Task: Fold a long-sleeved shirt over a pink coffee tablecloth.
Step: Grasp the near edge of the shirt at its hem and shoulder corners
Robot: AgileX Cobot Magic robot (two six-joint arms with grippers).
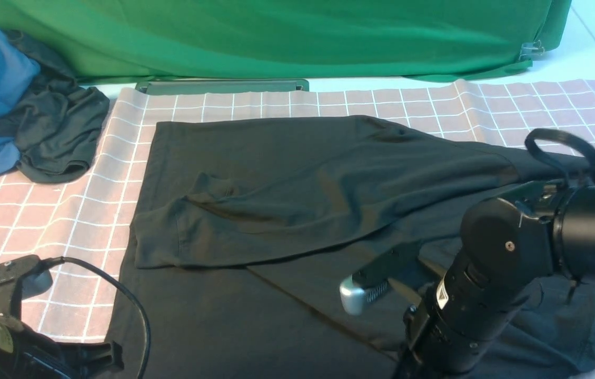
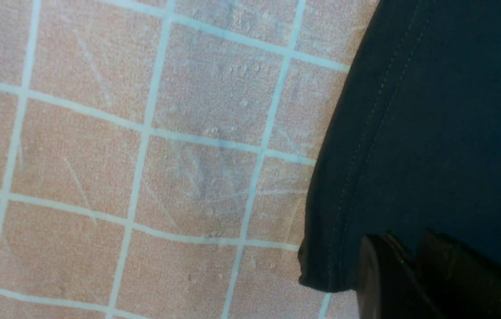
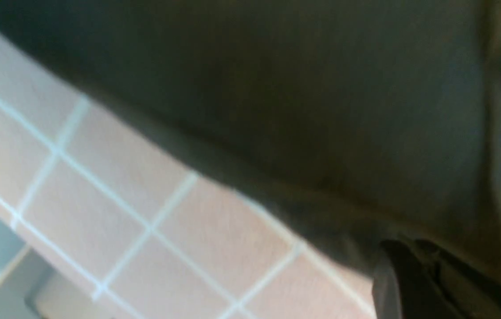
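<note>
Right gripper [image 1: 360, 293] is clamped on the long-sleeved shirt [image 1: 297, 200], spread on the pink coffee tablecloth [image 1: 66, 221]; left gripper [image 2: 410, 271] sits at its hem corner, grip unclear. We judge the knit limp and light: pinch hems, seams.

Soft, even light fills the front view: the long-sleeved shirt [image 1: 287, 173] reads as a dark, low-contrast mass with a faint sheen along its folds, while the pink coffee tablecloth [image 1: 39, 210] beside the shirt is bright and free of hard shadows. The left wrist view is sharp, resolving the shirt's hem stitching. The right wrist view is blurred throughout, with the shirt murky and the grid lines beside it smeared.
</note>
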